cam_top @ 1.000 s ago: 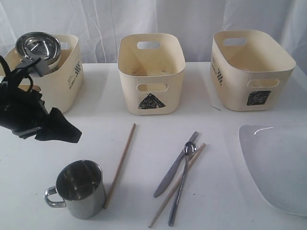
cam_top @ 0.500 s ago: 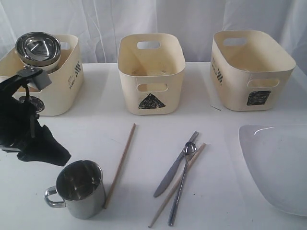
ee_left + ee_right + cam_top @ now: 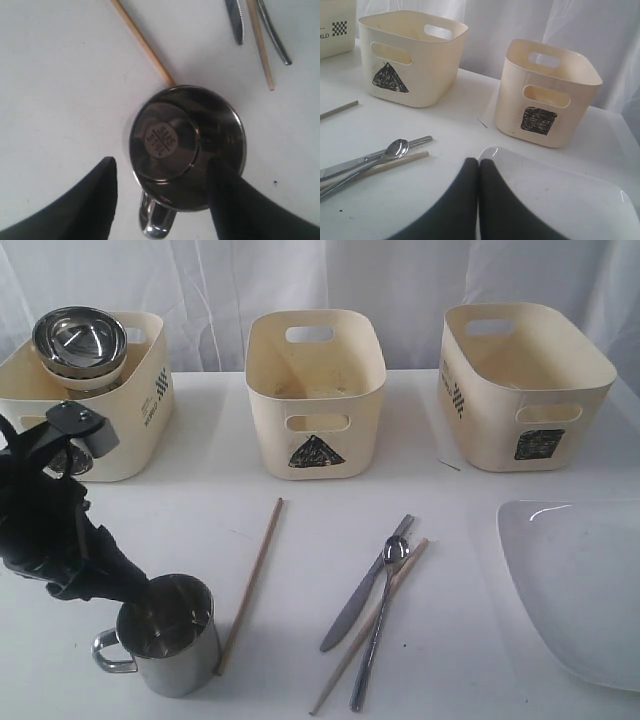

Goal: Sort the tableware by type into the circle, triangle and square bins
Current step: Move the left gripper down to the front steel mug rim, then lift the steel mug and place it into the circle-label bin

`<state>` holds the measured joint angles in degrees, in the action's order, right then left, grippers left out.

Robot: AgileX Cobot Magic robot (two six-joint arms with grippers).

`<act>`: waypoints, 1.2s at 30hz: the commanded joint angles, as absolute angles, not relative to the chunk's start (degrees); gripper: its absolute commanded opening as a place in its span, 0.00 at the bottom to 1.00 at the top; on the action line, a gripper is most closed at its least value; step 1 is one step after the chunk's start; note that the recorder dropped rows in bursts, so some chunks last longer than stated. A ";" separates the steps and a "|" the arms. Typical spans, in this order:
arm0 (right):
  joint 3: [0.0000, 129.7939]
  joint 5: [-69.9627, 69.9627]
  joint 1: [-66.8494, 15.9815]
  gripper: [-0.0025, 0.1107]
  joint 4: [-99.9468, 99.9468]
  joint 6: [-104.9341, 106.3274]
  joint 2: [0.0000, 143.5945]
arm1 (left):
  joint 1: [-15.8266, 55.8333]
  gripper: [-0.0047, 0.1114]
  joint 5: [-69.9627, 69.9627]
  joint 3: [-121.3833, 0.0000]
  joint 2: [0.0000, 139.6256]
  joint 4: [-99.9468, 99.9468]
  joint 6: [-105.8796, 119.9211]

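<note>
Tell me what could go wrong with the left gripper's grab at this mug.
1. In the left wrist view one finger of the open left gripper overlaps the rim of the mug; it may strike the rim and tip the mug.
2. A chopstick ends right beside the mug; a nudge could roll it away.

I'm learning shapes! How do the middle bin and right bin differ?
The middle bin has a black triangle on its front; the right bin has a black square. The middle bin faces straight on; the right bin is turned, showing a checkered side. Both are cream with cut-out handles.
</note>
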<state>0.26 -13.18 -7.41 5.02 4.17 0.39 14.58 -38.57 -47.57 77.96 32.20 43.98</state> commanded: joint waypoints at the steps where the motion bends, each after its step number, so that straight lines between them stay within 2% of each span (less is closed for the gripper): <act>1: 0.00 -12.55 -7.58 0.02 5.30 4.27 0.00 | 15.70 0.54 -35.39 -45.69 78.00 32.90 45.23; 16: 0.00 -12.55 -7.58 0.02 5.30 4.27 0.00 | 18.41 0.52 -27.83 -45.69 88.69 33.65 46.49; 17: 0.00 -12.55 -7.58 0.02 5.30 4.27 0.00 | 18.41 0.49 -26.94 -45.69 89.03 33.65 46.49; 19: 0.00 -12.55 -7.58 0.02 5.30 4.27 0.00 | 18.41 0.34 -26.13 -46.05 89.29 33.65 46.49; 22: 0.00 -12.55 -7.58 0.02 5.30 4.27 0.00 | 18.41 0.04 -25.88 -47.78 88.42 32.20 46.49; 29: 0.00 -12.55 -7.58 0.02 5.30 4.27 0.00 | 16.77 0.04 -22.99 -58.89 81.89 17.02 32.68; 32: 0.00 -12.55 -7.58 0.02 5.30 4.27 0.00 | 12.24 0.04 -20.24 -66.54 81.08 7.84 23.30; 36: 0.00 -12.55 -7.58 0.02 5.30 4.27 0.00 | 4.95 0.04 -19.53 -77.45 84.04 5.85 19.66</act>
